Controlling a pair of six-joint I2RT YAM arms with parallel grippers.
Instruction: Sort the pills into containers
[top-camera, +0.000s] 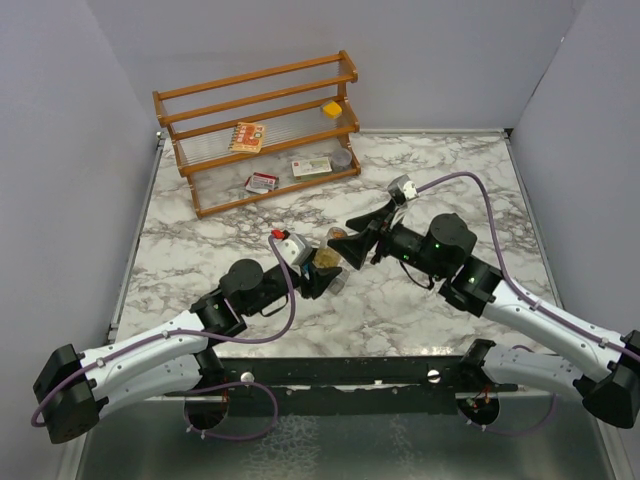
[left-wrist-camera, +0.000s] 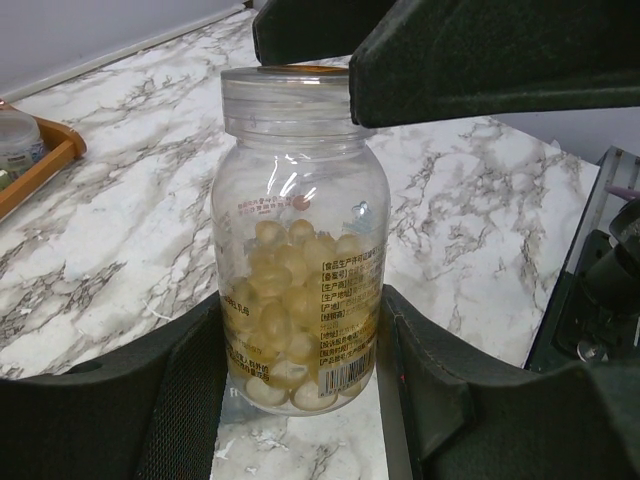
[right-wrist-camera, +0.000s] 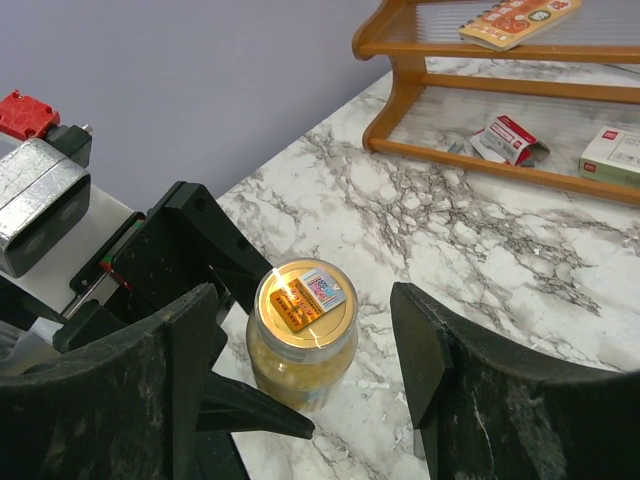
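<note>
My left gripper (left-wrist-camera: 300, 365) has its two fingers pressed against opposite sides of a clear bottle (left-wrist-camera: 300, 250), low on its body, and holds it upright. The pills (left-wrist-camera: 285, 275), pale yellow and round, sit inside the bottle and fill roughly its lower half. My right gripper (right-wrist-camera: 305, 345) is spread wide and grips nothing. Its fingers stand on either side of the gold lid (right-wrist-camera: 305, 300), clear of it in the right wrist view, though the left wrist view puts one fingertip very close to the lid's edge. Both grippers meet over the middle of the marble table (top-camera: 420, 300). A wooden rack (top-camera: 260, 110) with a few flat packets stands well apart at the far left.
</note>
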